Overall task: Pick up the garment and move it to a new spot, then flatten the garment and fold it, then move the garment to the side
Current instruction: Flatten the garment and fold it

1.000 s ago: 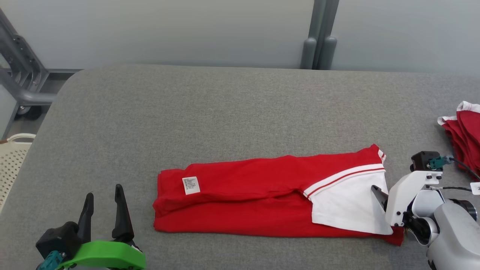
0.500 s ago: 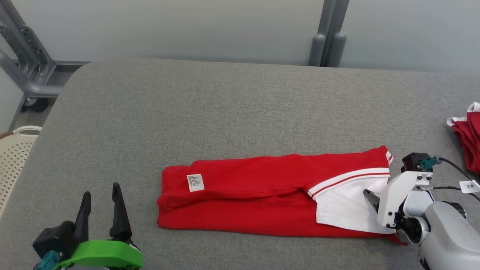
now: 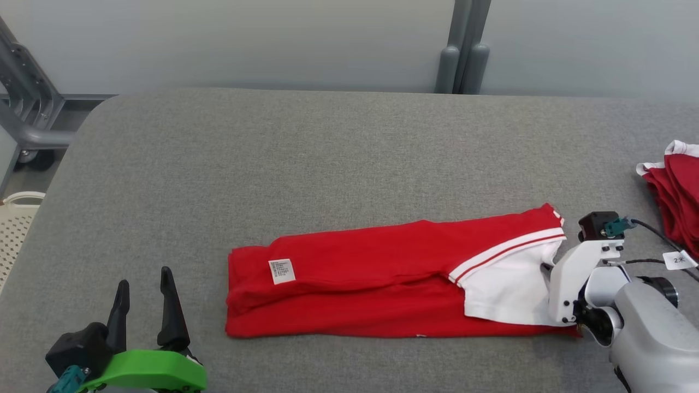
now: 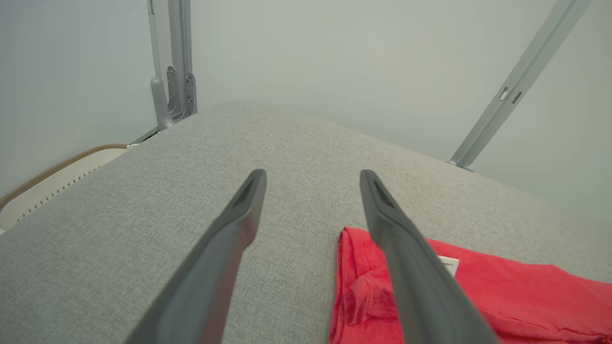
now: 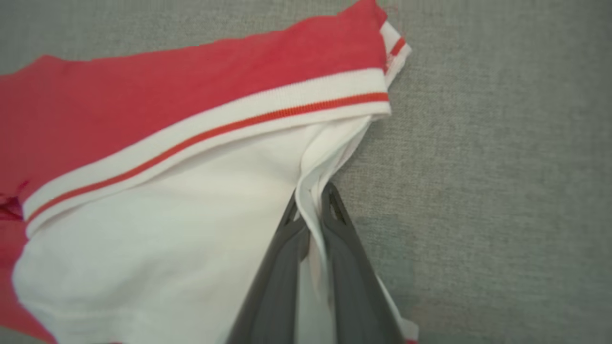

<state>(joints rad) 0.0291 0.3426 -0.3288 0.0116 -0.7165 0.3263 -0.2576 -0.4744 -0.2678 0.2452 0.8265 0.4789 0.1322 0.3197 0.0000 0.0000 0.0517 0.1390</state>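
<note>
Head: right gripper (image 3: 546, 267) low at right end of garment (image 3: 371, 284), fingers pinched on white flap edge; a second ago they stood apart. Left gripper (image 3: 143, 275) upright, spread, empty, left of garment. One folded garment on table (image 3: 327, 164); one red pile (image 3: 674, 191) far right of garment.
Left wrist: left gripper (image 4: 311, 177) spread wide over bare table, left of garment's (image 4: 478, 296) left end.
Right wrist: right gripper (image 5: 313, 200) clamps white edge of garment (image 5: 167, 229).
</note>
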